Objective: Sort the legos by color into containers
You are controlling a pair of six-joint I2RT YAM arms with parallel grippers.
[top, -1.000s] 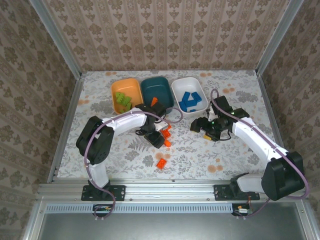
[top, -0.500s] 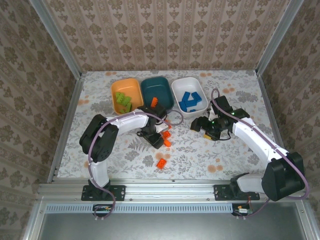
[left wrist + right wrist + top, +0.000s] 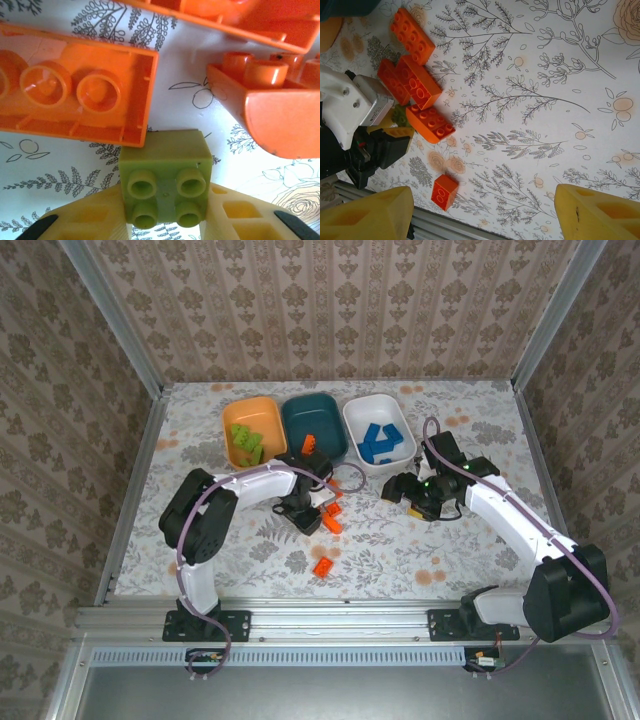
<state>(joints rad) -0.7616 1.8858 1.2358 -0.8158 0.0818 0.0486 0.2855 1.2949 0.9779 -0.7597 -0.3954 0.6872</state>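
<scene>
The left claw (image 3: 167, 220) pinches a green brick (image 3: 165, 172). The right claw (image 3: 480, 212) is spread. The orange brick (image 3: 75, 90) just beside it could knock the green brick loose.

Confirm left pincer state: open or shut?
Shut: the left pincer clamps the green lego between both yellow fingers.

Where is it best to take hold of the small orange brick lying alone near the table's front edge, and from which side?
Grip the small orange brick across two opposite flat side walls, coming straight down from above. It is short and squarish and lies alone on the table, apart from the other orange bricks, so its sides are probably free.
</scene>
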